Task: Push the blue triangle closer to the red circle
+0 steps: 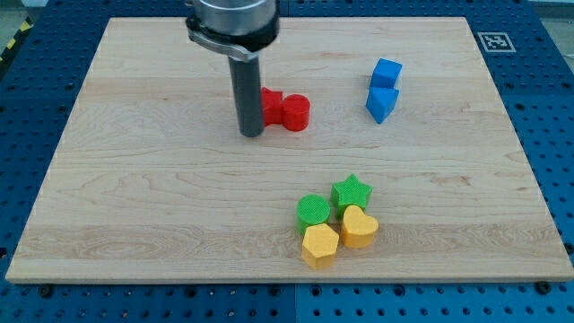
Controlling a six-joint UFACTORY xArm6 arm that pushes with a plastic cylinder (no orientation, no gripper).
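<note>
The blue triangle lies at the view's upper right, just below and touching a blue cube. The red circle lies left of them near the board's middle top, touching another red block on its left, whose shape is partly hidden by the rod. My tip rests on the board just left of the two red blocks, far left of the blue triangle.
A cluster sits at the view's lower middle: a green star, a green circle, a yellow heart and a yellow hexagon. The wooden board is edged by a blue perforated table.
</note>
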